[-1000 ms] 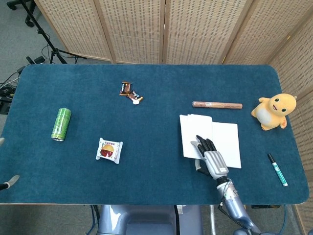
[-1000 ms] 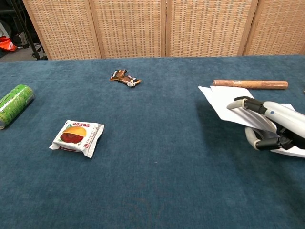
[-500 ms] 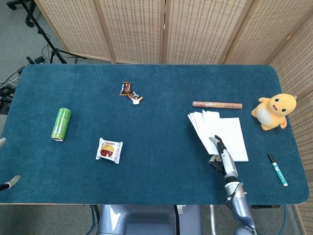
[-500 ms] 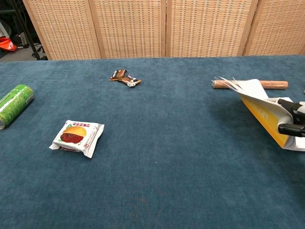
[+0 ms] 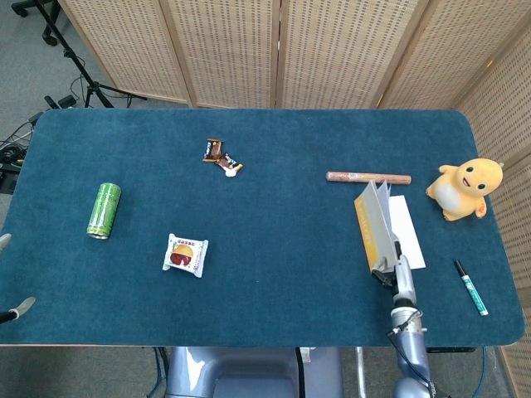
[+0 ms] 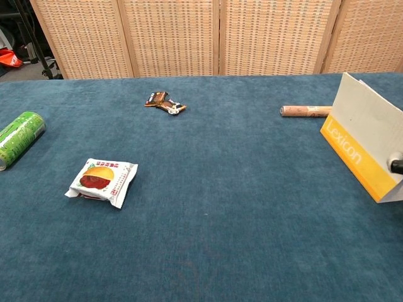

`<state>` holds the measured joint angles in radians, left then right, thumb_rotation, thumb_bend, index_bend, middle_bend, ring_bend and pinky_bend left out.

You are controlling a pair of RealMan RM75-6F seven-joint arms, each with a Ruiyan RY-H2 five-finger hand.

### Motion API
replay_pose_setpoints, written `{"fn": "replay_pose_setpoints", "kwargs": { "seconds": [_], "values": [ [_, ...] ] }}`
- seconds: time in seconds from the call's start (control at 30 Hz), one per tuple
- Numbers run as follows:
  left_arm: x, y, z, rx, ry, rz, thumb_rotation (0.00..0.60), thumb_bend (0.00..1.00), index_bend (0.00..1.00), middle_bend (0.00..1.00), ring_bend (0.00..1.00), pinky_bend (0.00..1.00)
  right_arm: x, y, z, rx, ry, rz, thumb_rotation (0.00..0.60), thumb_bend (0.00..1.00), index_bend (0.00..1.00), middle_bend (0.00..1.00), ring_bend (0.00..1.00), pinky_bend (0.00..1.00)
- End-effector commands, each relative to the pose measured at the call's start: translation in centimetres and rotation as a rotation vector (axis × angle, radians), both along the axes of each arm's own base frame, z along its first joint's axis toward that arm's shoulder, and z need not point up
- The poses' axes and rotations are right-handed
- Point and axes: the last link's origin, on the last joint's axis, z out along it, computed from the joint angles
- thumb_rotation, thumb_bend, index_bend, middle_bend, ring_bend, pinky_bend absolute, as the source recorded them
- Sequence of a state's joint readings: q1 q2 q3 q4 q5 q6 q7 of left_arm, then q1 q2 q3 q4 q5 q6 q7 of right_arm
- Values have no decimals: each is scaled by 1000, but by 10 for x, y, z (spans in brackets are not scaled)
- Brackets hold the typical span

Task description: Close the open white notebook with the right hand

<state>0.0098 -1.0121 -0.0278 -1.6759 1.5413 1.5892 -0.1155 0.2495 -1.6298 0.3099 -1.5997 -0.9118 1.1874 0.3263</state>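
Note:
The white notebook [image 5: 375, 225] lies at the table's right with its left cover raised almost upright, pages fanned at the top. Its other half [image 5: 408, 232] stays flat on the cloth. In the chest view the raised cover [image 6: 359, 129] shows a yellow band reading "Lexicon". My right hand [image 5: 401, 279] is seen edge-on at the cover's near lower corner and holds it. Only a dark fingertip of this hand [image 6: 397, 166] shows at the chest view's right edge. A grey tip of my left hand [image 5: 17, 309] peeks in at the far left.
A wooden rod [image 5: 367, 177] lies just behind the notebook. A yellow plush toy [image 5: 463, 188] and a green marker [image 5: 470, 287] sit to its right. Further left are candy wrappers [image 5: 221, 155], a snack packet [image 5: 186, 254] and a green can [image 5: 104, 210].
My right hand has rolled from palm-down to edge-on and moved right, swinging the left cover up from flat to nearly vertical. The notebook has slid a little to the right.

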Motion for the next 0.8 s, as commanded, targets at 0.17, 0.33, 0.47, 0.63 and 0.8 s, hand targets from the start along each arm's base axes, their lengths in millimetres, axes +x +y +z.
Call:
{"fn": "replay_pose_setpoints", "kwargs": {
  "seconds": [0.17,0.33,0.47,0.63,0.8],
  "values": [
    [0,0,0,0,2,1,600,0,0,0,0,0,-17,-9,15,-114,110,-43,600,684,0,0,0,0],
    [1,0,-1,0,3,1,600,0,0,0,0,0,-25,-12,33,-237,382,-4,600,492,0,0,0,0],
    [1,1,-1,1,2,1,600,0,0,0,0,0,-22,-13,51,-342,552,48,600,249,0,0,0,0],
    [0,0,0,5,1,-1,600,0,0,0,0,0,-12,-10,78,-396,674,122,600,0,0,0,0,0],
    [1,-2,0,6,7,-9,600,0,0,0,0,0,-5,13,111,-333,784,317,600,0,0,0,0,0]
  ]
}}
